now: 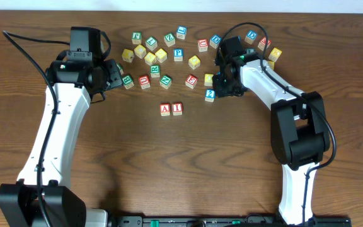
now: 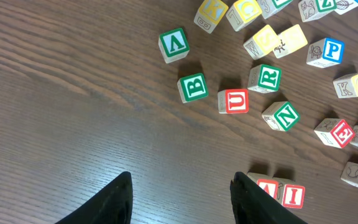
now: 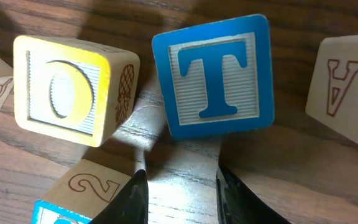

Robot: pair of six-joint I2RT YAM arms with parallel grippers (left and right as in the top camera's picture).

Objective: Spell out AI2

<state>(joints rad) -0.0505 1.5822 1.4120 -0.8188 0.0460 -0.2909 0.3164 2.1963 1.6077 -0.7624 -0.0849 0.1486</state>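
Note:
The red "A" block [image 1: 165, 109] and the red "I" block [image 1: 177, 108] stand side by side near the table's middle. They also show as the "A" block [image 2: 267, 186], partly behind my finger, and the "I" block [image 2: 293, 195]. The blue "2" block [image 1: 210, 94] lies to their upper right, apart from them. My right gripper [image 1: 220, 83] is down just beside it, open, with bare table between its fingers. In the right wrist view the "2" block [image 3: 82, 190] sits just left of the right gripper [image 3: 179, 186]. My left gripper [image 1: 117, 74] [image 2: 182, 186] is open and empty at the left.
Several loose letter blocks are scattered along the back of the table [image 1: 169, 164]. A blue "T" block [image 3: 216, 74] and a yellow "O" block [image 3: 73, 87] lie right ahead of the right fingers. Green "B" [image 2: 193, 87] and red "U" [image 2: 234, 101] blocks lie ahead of the left gripper.

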